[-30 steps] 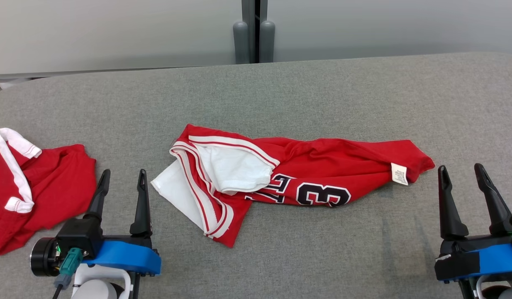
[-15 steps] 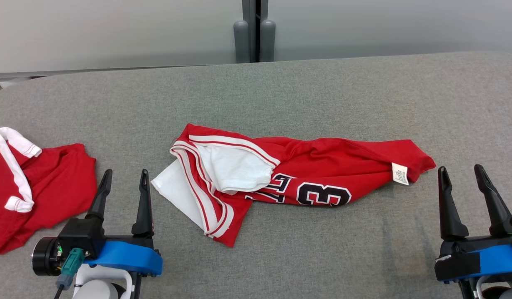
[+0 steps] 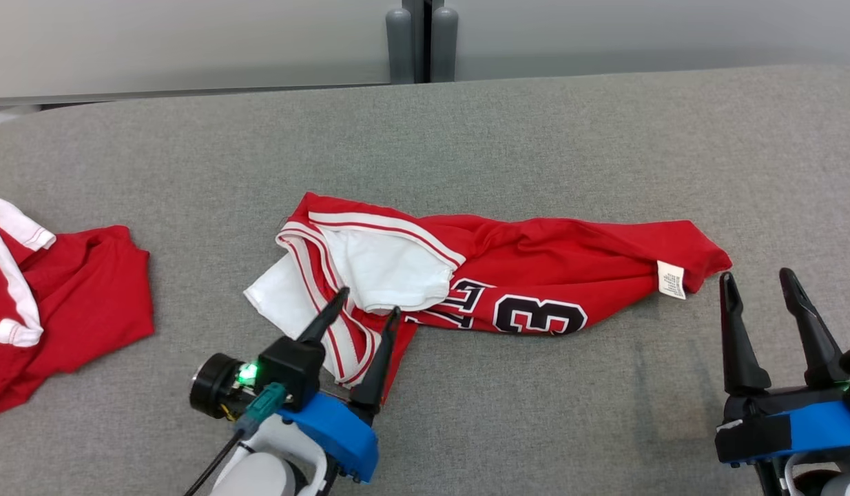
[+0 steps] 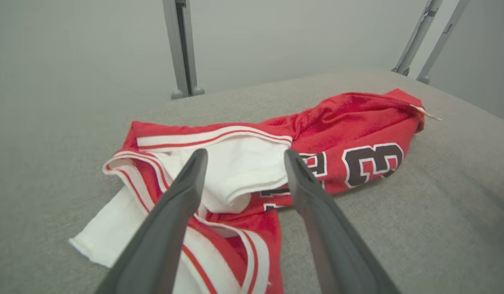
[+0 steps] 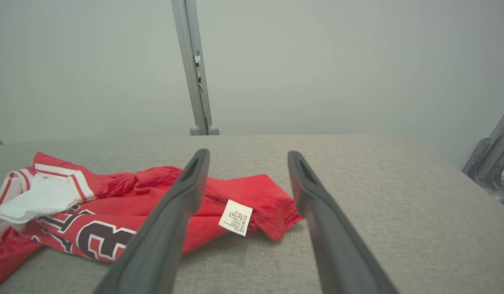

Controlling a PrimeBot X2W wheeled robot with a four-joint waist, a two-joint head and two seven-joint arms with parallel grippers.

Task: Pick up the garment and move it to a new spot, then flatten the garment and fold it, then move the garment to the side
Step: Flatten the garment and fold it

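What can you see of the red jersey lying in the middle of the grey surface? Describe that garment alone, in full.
The red jersey looks like soft knit cloth, crumpled and bunched lengthwise on the grey surface. Its left end shows white-and-red striped trim and white lining; the front bears dark, white-edged lettering and a 3. A small white label sits near its right end. The open left gripper stands over the striped end; contact cannot be told.
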